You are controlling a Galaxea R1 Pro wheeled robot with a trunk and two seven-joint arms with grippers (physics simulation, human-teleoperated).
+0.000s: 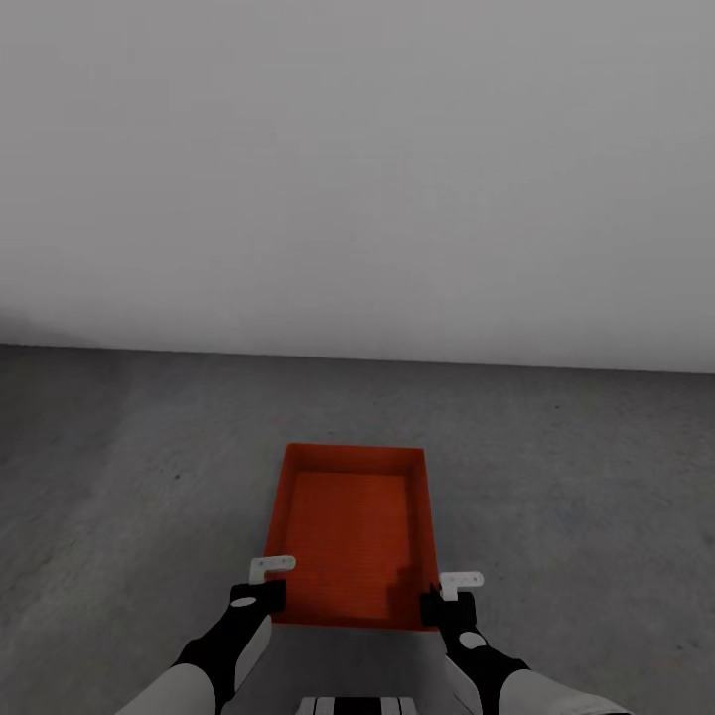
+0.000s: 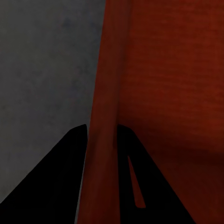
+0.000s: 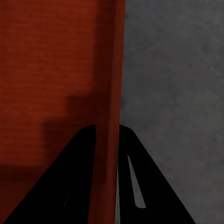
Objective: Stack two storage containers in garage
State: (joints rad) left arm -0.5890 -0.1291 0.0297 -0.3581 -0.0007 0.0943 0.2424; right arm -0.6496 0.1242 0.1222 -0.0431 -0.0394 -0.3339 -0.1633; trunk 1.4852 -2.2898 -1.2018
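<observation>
Container (image 1: pixel 353 536): one orange-red open-top bin, empty inside, sits low over the dark grey floor (image 1: pixel 129 477) of the garage, a short way out from the plain white wall (image 1: pixel 357 169). Whether its base already rests on the floor or is held just above it cannot be told from the head view.

Both arms are on it. The left gripper (image 1: pixel 266 581) has its fingers closed around the bin's left side wall near the near corner; the left wrist view shows that wall (image 2: pixel 105 93) running straight between the two dark fingers (image 2: pixel 51 186), one inside the bin and one outside. The right gripper (image 1: pixel 449 594) does the same on the right side wall near the other near corner, and the right wrist view has that wall (image 3: pixel 112 93) pinched between its fingers (image 3: pixel 70 182).

By my reading, this is the setting-down step for one bin in the garage, likely the bottom one, since no second bin sits beneath it. The next move would call for making sure the base is flat on the floor, then spreading both pairs of fingers and lifting them clear of the walls without dragging the bin. After that, the other bin needs to be stacked squarely on this one.
</observation>
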